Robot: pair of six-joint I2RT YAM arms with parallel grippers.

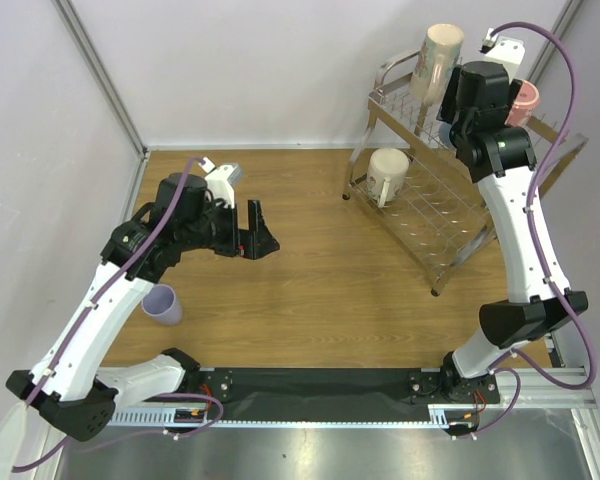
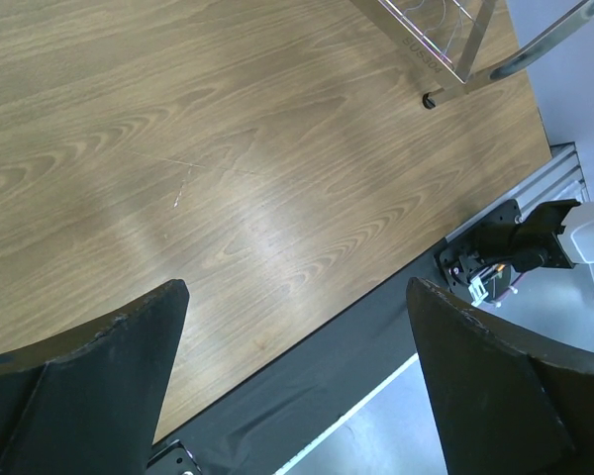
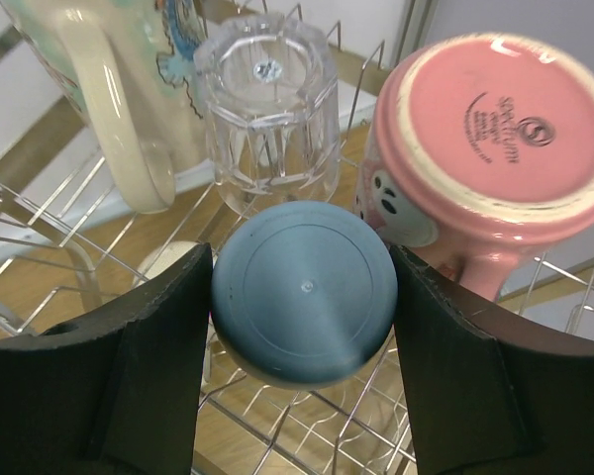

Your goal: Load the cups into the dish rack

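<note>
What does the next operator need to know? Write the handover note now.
Left gripper: open, empty, above the table.
Right gripper: closed on the light-blue tumbler, upside down at the dish rack.
Done: beige mug, clear glass, pink mug and white mug are in the rack.
Left: release the tumbler in hand, then load the lavender tumbler, which stands on the table's left side.
</note>
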